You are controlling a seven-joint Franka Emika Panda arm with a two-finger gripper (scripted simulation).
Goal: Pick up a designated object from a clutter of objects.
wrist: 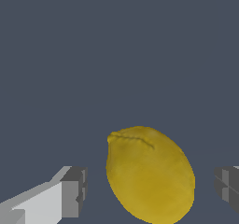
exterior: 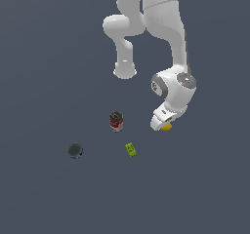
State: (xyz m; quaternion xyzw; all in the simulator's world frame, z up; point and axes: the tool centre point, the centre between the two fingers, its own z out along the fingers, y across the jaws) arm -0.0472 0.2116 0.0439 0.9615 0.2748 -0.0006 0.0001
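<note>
The white Panda arm (exterior: 166,28) reaches down from the top of the exterior view, its wrist bent low over the flat grey desk (exterior: 195,189); the gripper (exterior: 165,126) sits at the exterior view's right of the clutter, and there the lemon (exterior: 167,127) shows only as a small yellow patch peeking out under the white hand.

In the wrist view the lemon (wrist: 149,174) fills the space between the two fingers (wrist: 74,192); it is yellow-orange, egg-shaped, tilted, with a creased ridge near its upper end; one grey pad stands to one side of it and the other pad (wrist: 228,188) at the far edge of the picture; a band of grey desk shows between each pad and the fruit, so the fingers are spread wide and touch nothing; the lemon sits between them but ungrasped.

The other items lie apart from the gripper; the dark can with a red band (exterior: 116,121) stands upright, toward the exterior view's left; the lime-green block (exterior: 130,149), nearest to the gripper, lies lower in that view, tilted; the dark round disc (exterior: 74,150) lies farthest off, at the exterior view's left, well apart from the rest.
</note>
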